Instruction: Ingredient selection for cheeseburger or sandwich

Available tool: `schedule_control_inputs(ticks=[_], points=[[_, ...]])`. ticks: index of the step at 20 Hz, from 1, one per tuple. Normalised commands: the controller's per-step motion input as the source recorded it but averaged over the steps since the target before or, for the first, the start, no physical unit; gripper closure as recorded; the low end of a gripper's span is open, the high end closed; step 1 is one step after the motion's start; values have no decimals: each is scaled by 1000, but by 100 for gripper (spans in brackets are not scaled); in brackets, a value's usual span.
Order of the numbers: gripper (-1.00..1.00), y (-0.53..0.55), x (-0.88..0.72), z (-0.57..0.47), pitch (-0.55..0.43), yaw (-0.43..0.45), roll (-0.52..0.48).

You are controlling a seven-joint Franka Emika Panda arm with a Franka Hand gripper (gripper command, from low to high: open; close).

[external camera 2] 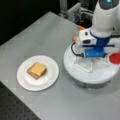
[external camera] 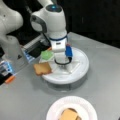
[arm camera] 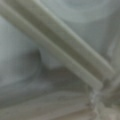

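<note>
A stack for the sandwich (external camera 2: 37, 70) lies on a white plate (external camera 2: 25, 81): a yellow cheese square on top of a tan-brown bread slice, also seen at the bottom edge of a front view (external camera: 68, 115). Other ingredients rest on a white round divided tray (external camera: 80, 67): a bread slice (external camera: 42, 68), a green piece (external camera: 46, 55) and a red round piece (external camera 2: 115, 58). The gripper (external camera: 61, 61) is lowered onto the tray's middle, beside the green piece and the bread slice, its fingers hidden behind the hand (external camera 2: 94, 53). The wrist view shows only the tray's white ridges (arm camera: 62, 55) very close.
The arm's base (external camera: 10, 47) stands at a front view's left. A small orange object (external camera: 10, 79) lies near it on the grey table (external camera: 105, 82). The plate (external camera: 72, 106) sits in front of the tray. Dark perforated board (external camera 2: 15, 110) borders the table.
</note>
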Motion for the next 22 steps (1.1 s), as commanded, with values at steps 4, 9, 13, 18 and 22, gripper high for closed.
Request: schedule_control_inputs(ticks=[4, 9, 13, 18, 22], points=[[-100, -177, -75, -130, -65, 536, 39], [-100, -163, -36, -110, -58, 390, 72], [-100, -138, -13, -97, -48, 227, 76], [-100, -128, -2, -97, -43, 183, 88], [-100, -112, -10, -101, -47, 195, 87]])
